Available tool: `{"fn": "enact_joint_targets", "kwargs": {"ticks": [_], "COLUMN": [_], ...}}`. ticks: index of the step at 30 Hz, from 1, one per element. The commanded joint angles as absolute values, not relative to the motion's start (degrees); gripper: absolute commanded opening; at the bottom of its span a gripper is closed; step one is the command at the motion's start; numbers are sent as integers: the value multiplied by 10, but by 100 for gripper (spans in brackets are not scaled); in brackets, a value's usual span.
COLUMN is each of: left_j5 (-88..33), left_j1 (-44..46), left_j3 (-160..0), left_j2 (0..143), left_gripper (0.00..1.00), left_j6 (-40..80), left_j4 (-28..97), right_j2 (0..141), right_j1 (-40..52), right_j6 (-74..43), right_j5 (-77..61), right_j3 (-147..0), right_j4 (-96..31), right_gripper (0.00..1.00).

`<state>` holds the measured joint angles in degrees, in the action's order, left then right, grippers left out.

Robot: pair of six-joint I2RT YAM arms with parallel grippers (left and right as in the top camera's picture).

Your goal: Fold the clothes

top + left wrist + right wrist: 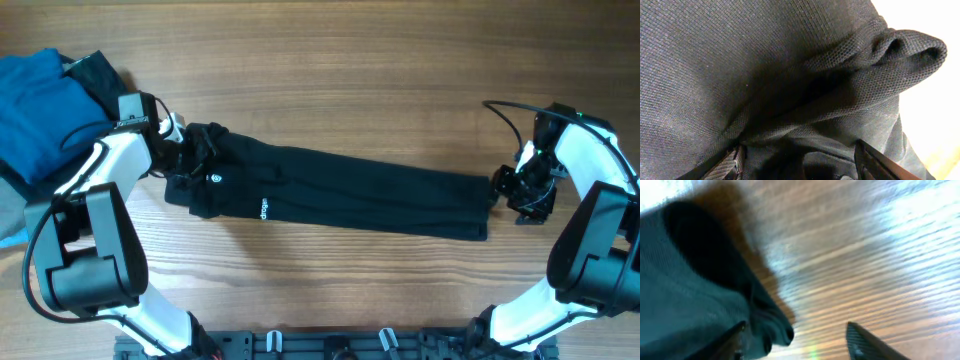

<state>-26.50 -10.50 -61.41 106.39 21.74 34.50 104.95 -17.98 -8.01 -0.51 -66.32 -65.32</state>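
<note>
The clothes (340,190), a long black garment with a small white logo (218,180) and white lettering (263,210), lie stretched across the wooden table. My left gripper (185,155) is at the bunched left end. In the left wrist view the black fabric (790,75) fills the frame and lies between the wide-apart fingers (800,165). My right gripper (505,190) is at the right end. Its fingers (800,340) are wide apart, with a corner of the fabric (700,300) against the left finger and bare table beside it.
A bright blue folded garment (35,110) lies at the far left, with a plain black cloth (100,70) behind it. A grey patch (8,215) shows at the left edge. Bare wooden table (350,80) surrounds the garment.
</note>
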Motion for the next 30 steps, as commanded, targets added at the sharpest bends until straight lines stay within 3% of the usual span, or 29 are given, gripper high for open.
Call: {"fn": "enact_joint_targets", "kwargs": {"ticks": [1,7,23,27,30], "left_j5": [-186,-186,-186,-186,-186], "left_j1": [-109,-109,-109,-109,-109], "left_j3": [-586,-586,-586,-586,-586], "left_j2": [1094,1094,1094,1094,1094], "left_gripper": [71,71,72,72,72], "left_j6": [210,211,210,210,211], "left_j4": [362,362,362,362,362], "right_j2": [1047,1047,1047,1047,1047], "right_j1": [-178,-178,-178,-178,-178], "right_j6": [-74,58,11,30,34], "right_j5": [3,-182,-186,-263,-301], "right_j3": [-668,-668,-560,-544,-544], "right_j4": [-637,-637,-547,-531,-528], "right_gripper": [73,81,80,69,43]}}
